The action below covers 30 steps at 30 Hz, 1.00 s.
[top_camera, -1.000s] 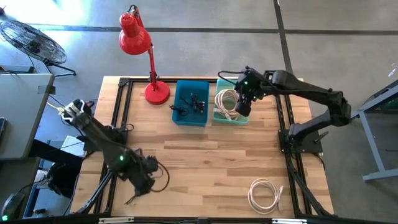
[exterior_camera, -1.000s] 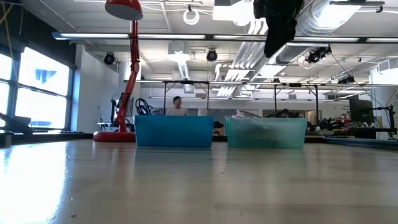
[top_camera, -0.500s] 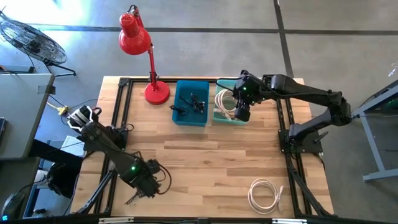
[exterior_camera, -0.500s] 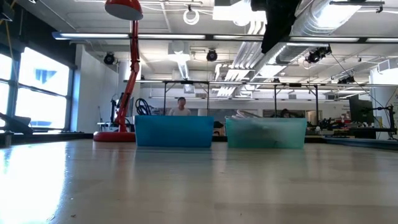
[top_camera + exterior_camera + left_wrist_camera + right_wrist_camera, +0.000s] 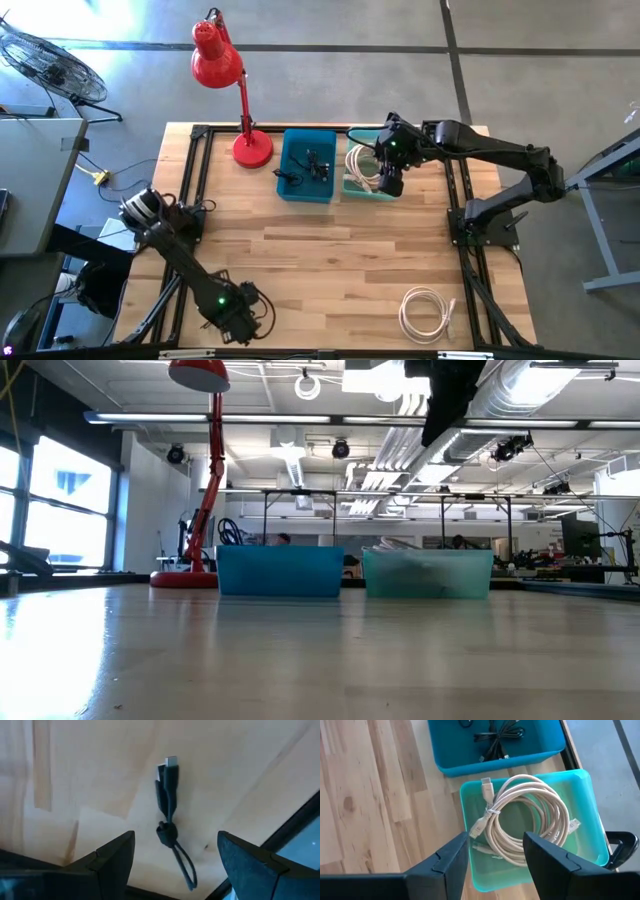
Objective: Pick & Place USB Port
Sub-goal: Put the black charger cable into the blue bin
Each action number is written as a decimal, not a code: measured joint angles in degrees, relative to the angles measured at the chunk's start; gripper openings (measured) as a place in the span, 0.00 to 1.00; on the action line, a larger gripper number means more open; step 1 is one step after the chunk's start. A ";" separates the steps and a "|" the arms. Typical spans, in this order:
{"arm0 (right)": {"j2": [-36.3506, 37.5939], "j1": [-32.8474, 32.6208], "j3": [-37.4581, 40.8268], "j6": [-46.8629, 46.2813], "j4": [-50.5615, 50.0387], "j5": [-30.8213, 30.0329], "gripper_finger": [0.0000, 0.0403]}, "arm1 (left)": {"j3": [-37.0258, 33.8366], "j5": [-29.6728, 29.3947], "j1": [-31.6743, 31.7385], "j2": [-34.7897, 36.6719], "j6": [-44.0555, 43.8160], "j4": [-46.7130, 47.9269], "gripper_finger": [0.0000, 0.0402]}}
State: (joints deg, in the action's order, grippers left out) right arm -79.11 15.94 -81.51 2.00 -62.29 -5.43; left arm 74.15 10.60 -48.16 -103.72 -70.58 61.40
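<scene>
A short black USB cable (image 5: pixel 167 785) with a silver plug lies flat on the wood near the table's near-left corner. My left gripper (image 5: pixel 235 318) (image 5: pixel 175 840) hovers over it, open, its fingers standing either side of the cable's looped end without touching. My right gripper (image 5: pixel 388 180) (image 5: pixel 495 840) hangs open above the teal bin (image 5: pixel 585 777), which holds a coiled white cable (image 5: pixel 530 820). The blue bin (image 5: pixel 290 190) next to it holds bundled black cables (image 5: pixel 497 732). In the low view only the right gripper (image 5: pixel 450 400) shows, high above the bins.
A red desk lamp (image 5: pixel 235 90) stands on the far left of the table beside the blue bin. A second white cable coil (image 5: pixel 425 310) lies near the near-right corner. Black frame rails run along the table's left and right sides. Bare wood spans the middle.
My left gripper has swung toward the table's near edge, its arm stretching out along the left side. My right gripper has shifted slightly toward the near edge over the teal bin, then stayed put. The cables and bins have not moved.
</scene>
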 joint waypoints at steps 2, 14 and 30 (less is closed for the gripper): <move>0.00 -0.19 0.86 0.00 0.36 0.22 0.45 | 0.01 0.77 0.13 -0.76 -0.42 -0.46 0.70; 0.00 -0.26 12.31 3.28 5.81 2.46 0.45 | -1.45 2.16 0.17 -4.11 -0.76 -1.46 0.70; 0.02 -1.67 13.85 2.39 6.98 8.62 0.45 | -16.52 8.81 3.39 -3.33 3.67 -17.42 0.46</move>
State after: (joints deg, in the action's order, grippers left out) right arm -79.09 14.28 -67.66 4.39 -55.31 3.19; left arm 57.63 19.41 -44.77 -107.04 -66.92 43.98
